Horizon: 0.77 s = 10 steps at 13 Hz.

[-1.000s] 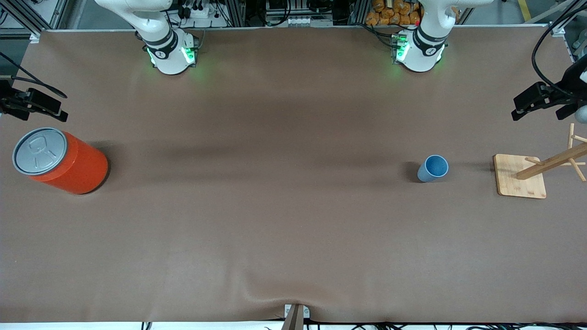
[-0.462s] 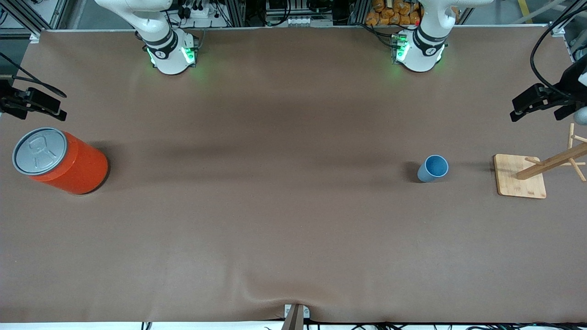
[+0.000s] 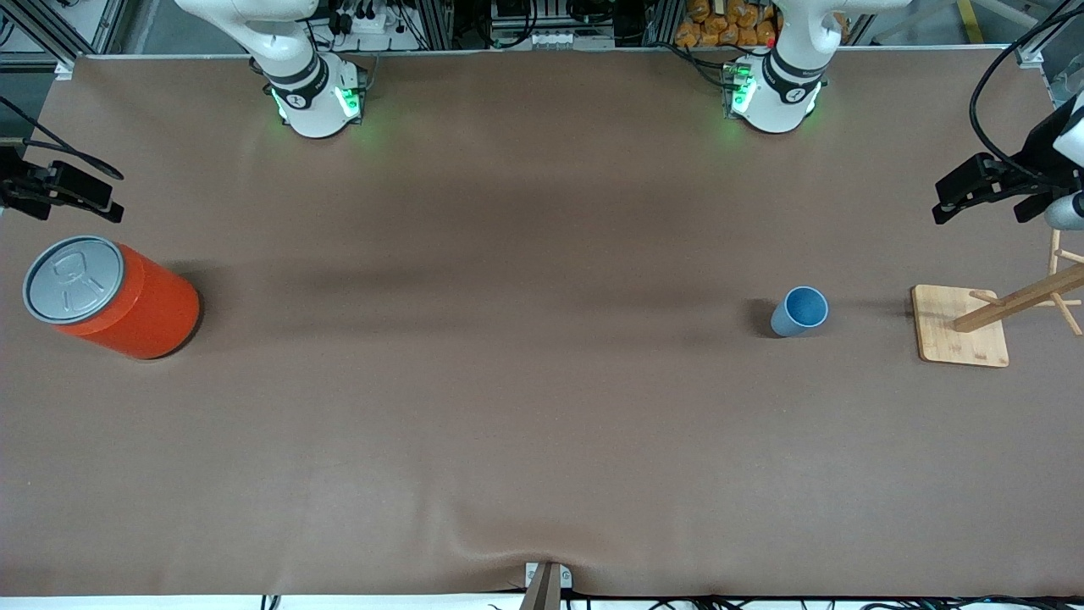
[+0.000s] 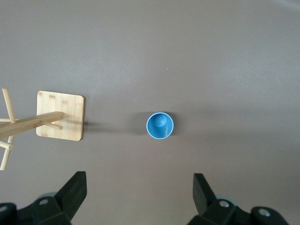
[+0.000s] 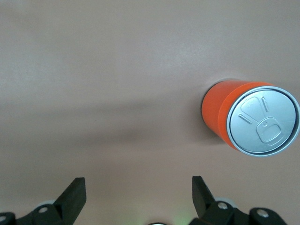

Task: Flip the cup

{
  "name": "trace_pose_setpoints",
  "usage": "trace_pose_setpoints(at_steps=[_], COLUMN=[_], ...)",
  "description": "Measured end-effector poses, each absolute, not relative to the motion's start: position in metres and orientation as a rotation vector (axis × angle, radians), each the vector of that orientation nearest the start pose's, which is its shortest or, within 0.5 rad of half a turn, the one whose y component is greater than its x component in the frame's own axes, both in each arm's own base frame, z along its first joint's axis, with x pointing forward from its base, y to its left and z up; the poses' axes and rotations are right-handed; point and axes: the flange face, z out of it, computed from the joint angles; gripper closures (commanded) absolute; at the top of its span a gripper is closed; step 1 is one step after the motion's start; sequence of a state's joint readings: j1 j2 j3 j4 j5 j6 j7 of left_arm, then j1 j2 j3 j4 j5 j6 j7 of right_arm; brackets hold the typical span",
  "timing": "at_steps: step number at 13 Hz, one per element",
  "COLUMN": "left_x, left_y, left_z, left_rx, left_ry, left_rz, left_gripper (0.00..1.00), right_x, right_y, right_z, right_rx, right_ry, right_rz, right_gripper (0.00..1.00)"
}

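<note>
The left claw [image 4: 136, 197] hangs high over the table [image 3: 525, 424] at the left arm's end, its two black fingers [image 4: 75, 192] spread wide with nothing between them. In the left wrist view the blue cup [image 4: 160, 125] sits on the table almost straight below the wide gap, mouth up, its inner floor plainly visible.

In the front view the blue cup [image 3: 799, 311] stands upright on its base, well apart from the left arm's base, with the wooden mug tree [image 3: 1016, 298] on its square bamboo base just beside it toward the left arm's end.

The right claw [image 5: 136, 194] waits high over the right arm's end of the table, fingers likewise spread wide and holding nothing, with a large orange can [image 3: 110, 296] standing below it, silver lid up.

An open-end-up cup would fit either a flip already made from mouth-down or one yet to come from upright; this moment does not settle which.

The cup looks like a small, light, rigid plastic tumbler with smooth, probably slippery, tapered walls. A hold across the outer wall near mid-height, or one finger inside the rim, seems the surest purchase.
</note>
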<state>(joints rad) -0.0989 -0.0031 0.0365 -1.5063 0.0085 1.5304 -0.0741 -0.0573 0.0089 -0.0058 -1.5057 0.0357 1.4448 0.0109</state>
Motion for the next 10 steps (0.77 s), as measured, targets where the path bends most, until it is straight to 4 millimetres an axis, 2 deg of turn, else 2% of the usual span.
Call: trace_pose_setpoints(at_steps=[10], left_x=[0.5479], left_y=[-0.0327], left_z=[0.6531], left_rx=[-3.134], left_ry=[-0.021], left_rz=[-0.032], left_gripper=[0.0], right_x=[0.5435], right_y=[-0.0301], right_z=[0.6397], right_rx=[-3.101], right_ry=[0.11], right_rz=[0.106], right_gripper=[0.0])
